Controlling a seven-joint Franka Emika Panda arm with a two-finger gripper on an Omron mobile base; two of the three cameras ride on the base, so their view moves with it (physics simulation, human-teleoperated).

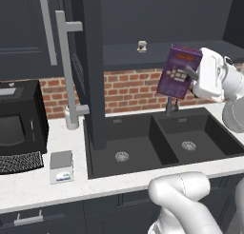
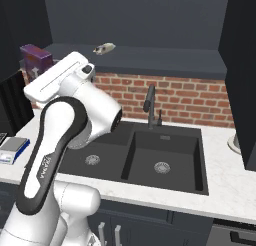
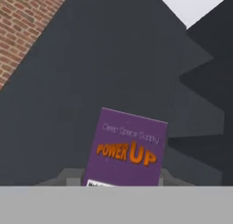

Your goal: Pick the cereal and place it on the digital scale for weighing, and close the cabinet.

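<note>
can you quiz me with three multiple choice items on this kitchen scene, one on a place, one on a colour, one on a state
1. Where is the digital scale?
A. in the sink
B. on the counter to the right of the coffee machine
C. on the cabinet shelf

2. What colour is the cereal box?
A. purple
B. green
C. white

3. What state is the cabinet in?
A. shut
B. door removed
C. door standing open

Answers:
1. B, the scale lies on the pale counter just to the right of the black coffee machine.
2. A, the box held in the hand over the sink is purple with orange lettering.
3. C, the door swings out edge-on and the shelf inside, with a small jar, is exposed.
</note>
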